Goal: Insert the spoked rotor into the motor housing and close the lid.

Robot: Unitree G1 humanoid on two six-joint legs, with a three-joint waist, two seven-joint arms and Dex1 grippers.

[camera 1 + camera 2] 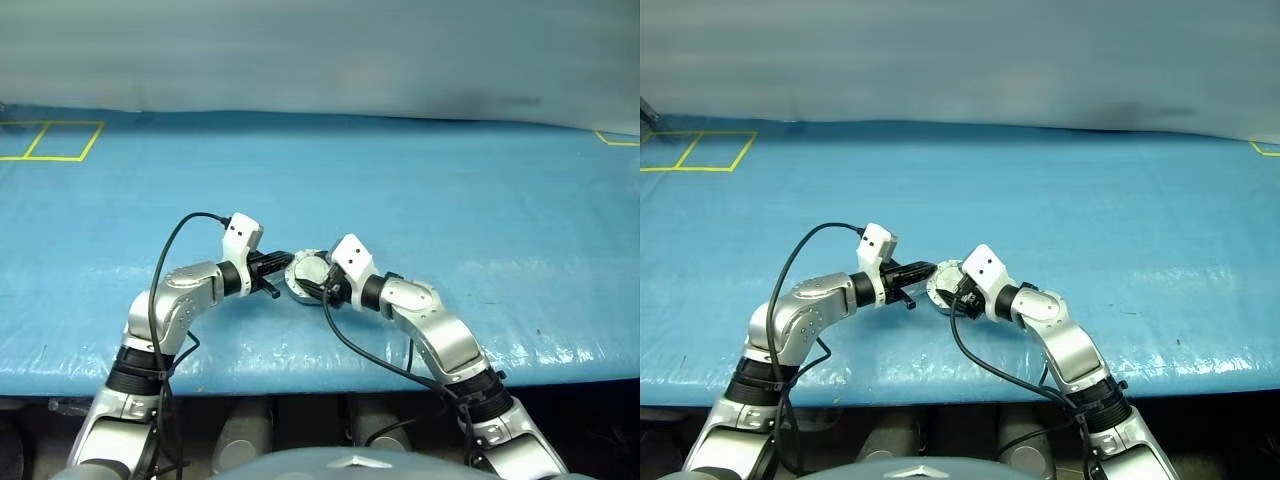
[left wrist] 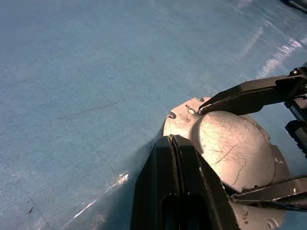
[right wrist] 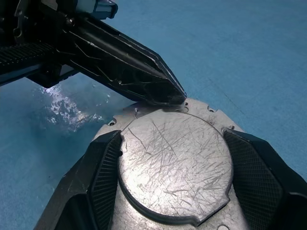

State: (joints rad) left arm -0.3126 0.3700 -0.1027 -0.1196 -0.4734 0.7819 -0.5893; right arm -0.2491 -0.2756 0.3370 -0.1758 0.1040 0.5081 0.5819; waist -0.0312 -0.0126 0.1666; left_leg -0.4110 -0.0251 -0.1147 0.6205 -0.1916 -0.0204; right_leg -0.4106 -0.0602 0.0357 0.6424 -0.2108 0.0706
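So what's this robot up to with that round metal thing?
The robot is working on a small round motor housing above a blue table. Its right gripper grips the housing by its sides, with a finger on each side. The smooth, scratched grey lid faces out and looks closed. The left gripper is shut, with its tip pressed against the rim of the housing.

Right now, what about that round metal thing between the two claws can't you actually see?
- Inside of the motor housing: both wrist views show just its scratched outer face, so whether the spoked rotor sits inside is hidden.
- Its sides, right wrist view: covered by the right gripper fingers.
- Head views: too small; arms overlap it.
- Left gripper tip: contact unclear.
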